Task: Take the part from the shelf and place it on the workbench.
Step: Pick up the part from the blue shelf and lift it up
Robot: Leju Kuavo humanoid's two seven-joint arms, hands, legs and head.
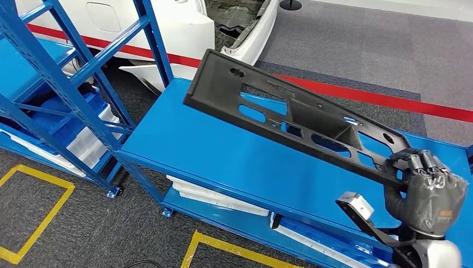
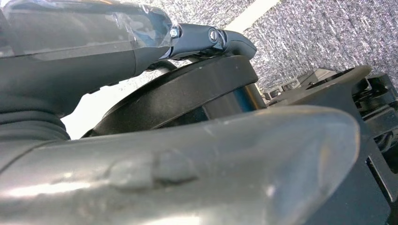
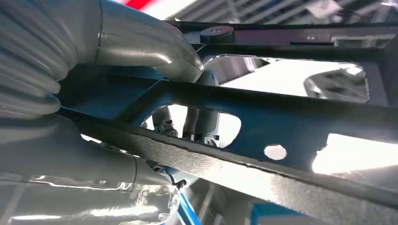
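A long black plastic part (image 1: 312, 120) with several cut-outs hangs tilted above the blue shelf (image 1: 212, 151), its far end raised toward the upper left. My right hand (image 1: 426, 187) grips its near end at the lower right, fingers wrapped over the edge. In the right wrist view the part's ribbed frame (image 3: 291, 126) runs across, and my right hand (image 3: 56, 93) clasps it with a thumb on one side and fingers through an opening. My left hand (image 2: 187, 164) appears close up in the left wrist view, thumb and fingers apart, holding nothing.
The blue shelf rack (image 1: 50, 78) stands at the left, with blue bins and white parts on its lower levels. White panels (image 1: 217, 195) lie on the shelf's lower tier. A white car body (image 1: 184, 28) sits behind. Yellow tape (image 1: 33, 234) marks the grey carpet.
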